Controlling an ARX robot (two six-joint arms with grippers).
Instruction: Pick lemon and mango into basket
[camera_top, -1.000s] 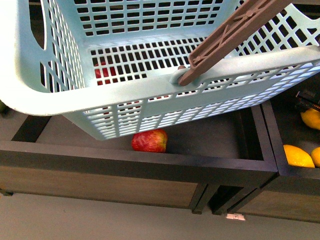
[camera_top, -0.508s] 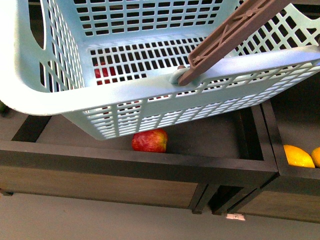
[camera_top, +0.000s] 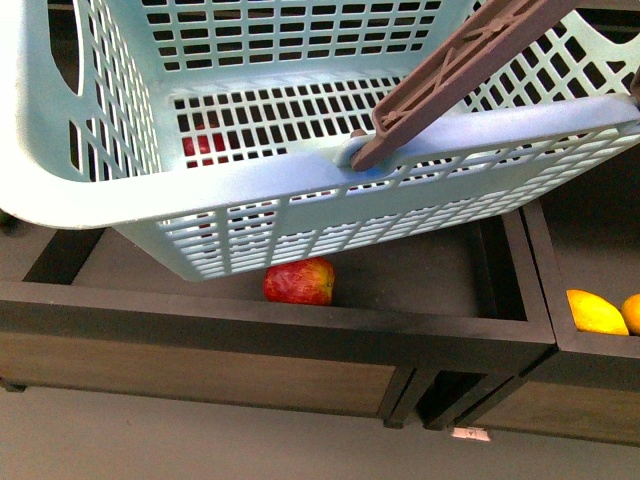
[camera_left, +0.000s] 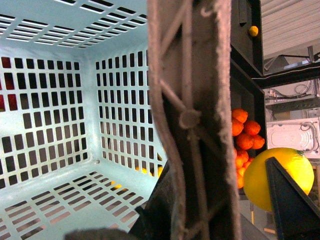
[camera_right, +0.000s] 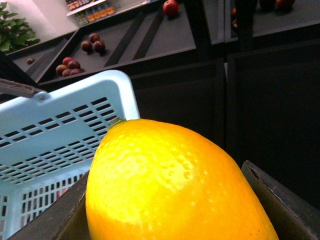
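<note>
Right gripper (camera_right: 175, 220): fingers clamped on the lemon (camera_right: 170, 175), which I hold in the air just outside the teal basket (camera_top: 300, 190). Left gripper: holding the raised basket by its brown handle (camera_top: 450, 70). A red apple lies in the dark bin (camera_top: 400, 325) under the raised basket, against the front edge; white tag (camera_top: 470, 433) below, unreadable.

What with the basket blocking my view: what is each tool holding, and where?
Left tool: the basket by its brown handle. Right tool: the lemon, gripped at its sides.
</note>
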